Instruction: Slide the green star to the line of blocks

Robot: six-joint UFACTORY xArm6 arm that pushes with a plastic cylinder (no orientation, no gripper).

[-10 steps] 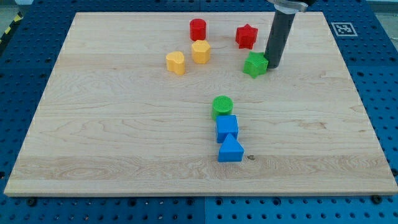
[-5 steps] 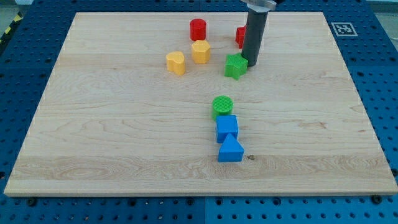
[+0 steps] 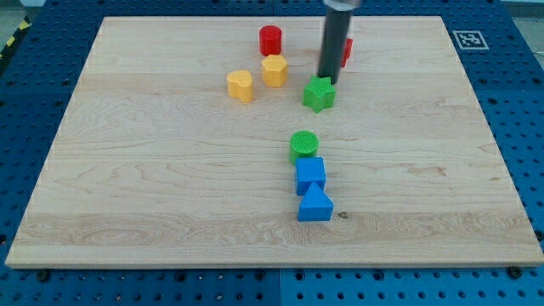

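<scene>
The green star (image 3: 319, 93) lies on the wooden board (image 3: 153, 170), above the line of blocks. That line runs down the view's middle: a green cylinder (image 3: 303, 145), a blue cube (image 3: 310, 175) and a blue triangular block (image 3: 314, 205). My tip (image 3: 327, 82) touches the star's upper right edge. The dark rod rises from there to the view's top and hides most of the red star (image 3: 346, 49).
A red cylinder (image 3: 270, 39) stands near the view's top. Two yellow blocks (image 3: 274, 70) (image 3: 240, 85) lie left of the green star. A black-and-white marker (image 3: 468, 39) sits at the board's top right corner.
My tip has moved to the view's left and slightly towards its top, pushing the green star left. The rod now covers most of the red star. The other blocks have not moved.
</scene>
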